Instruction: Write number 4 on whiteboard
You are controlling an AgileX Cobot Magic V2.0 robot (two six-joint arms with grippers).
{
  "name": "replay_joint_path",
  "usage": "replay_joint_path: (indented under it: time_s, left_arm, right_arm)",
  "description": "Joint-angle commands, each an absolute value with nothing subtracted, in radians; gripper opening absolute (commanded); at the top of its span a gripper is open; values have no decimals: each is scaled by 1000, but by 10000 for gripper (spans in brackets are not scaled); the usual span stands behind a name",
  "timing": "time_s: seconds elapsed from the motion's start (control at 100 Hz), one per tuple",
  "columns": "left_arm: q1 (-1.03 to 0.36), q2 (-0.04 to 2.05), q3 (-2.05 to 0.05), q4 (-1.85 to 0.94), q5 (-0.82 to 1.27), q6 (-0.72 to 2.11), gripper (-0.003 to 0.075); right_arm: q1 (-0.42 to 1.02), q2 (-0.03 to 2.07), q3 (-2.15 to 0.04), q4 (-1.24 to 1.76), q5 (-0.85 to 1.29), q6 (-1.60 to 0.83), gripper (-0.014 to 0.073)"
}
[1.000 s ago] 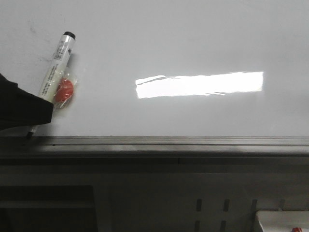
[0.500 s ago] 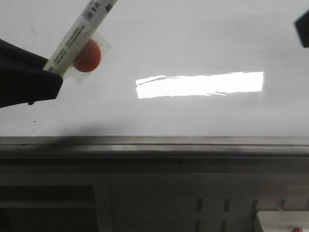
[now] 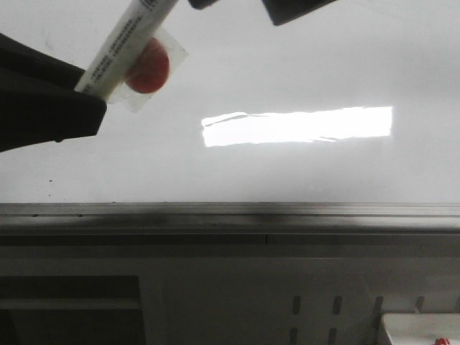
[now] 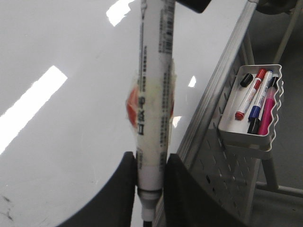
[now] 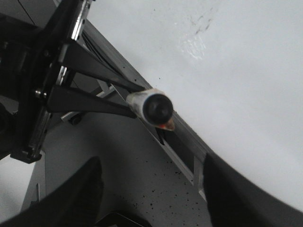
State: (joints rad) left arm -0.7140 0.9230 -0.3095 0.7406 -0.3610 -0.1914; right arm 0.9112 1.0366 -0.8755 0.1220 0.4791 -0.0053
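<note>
Your left gripper (image 4: 150,165) had its jaws closed on the marker (image 4: 152,94), clamping the barrel near its writing end, with the dark tip poking out just past the fingers (image 4: 124,179). In the front view the marker (image 3: 126,43) ran on a diagonal, its long axis rising from the left gripper (image 3: 79,90) at the lower left up toward the top edge, the capped end leading away from the jaws. An orange-red round piece (image 3: 149,66) wrapped in clear tape sat against the side of the barrel, partway along it.

The right wrist view looked straight down that capped end: a black rounded cap (image 5: 157,108) pointing toward the right gripper (image 5: 151,189), whose jaws stood wide apart on either side and touched nothing. In the front view, parts of that right gripper (image 3: 244,3) showed dark at the top edge, close to the marker's upper end.

The whiteboard (image 3: 302,65) lay flat beneath both arms, with a bright rectangular glare (image 3: 297,126) and its grey edge rail (image 3: 230,210) nearest you. I couldn't make out any number 4 on it, only faint smudges (image 5: 199,23). A white tray of spare markers (image 4: 253,111) hung on the frame beside the desk.
</note>
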Motion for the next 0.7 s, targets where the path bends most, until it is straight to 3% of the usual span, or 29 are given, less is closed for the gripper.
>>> replay_joint_path:
  time_s: [0.0,0.22,0.32,0.48,0.6,0.69]
  left_arm:
    - [-714,912,-341,726,-438,-197,-20]
    - [-714,912,-341,775,-441,-197,-20]
    - [-714,912,-341,784,-442,-197,-20]
    - [-714,912,-341,791,-442,-197,-20]
    - [-714,912,-341,792,-442,-197,-20]
    - [-714,912,-341,792,-440,-197,0]
  right_arm:
    - [915,1045,-918,115,380,-23,393]
    - [930,1097,-958,115,355,-58,389]
    - [932,1123,-974,115,353,-65,332]
    - [932,1146,-978,115,344,-65,192]
    - [932,1148,-978,115,342,-65,-76]
    - [932,1148,-978,102,344,-65,-65]
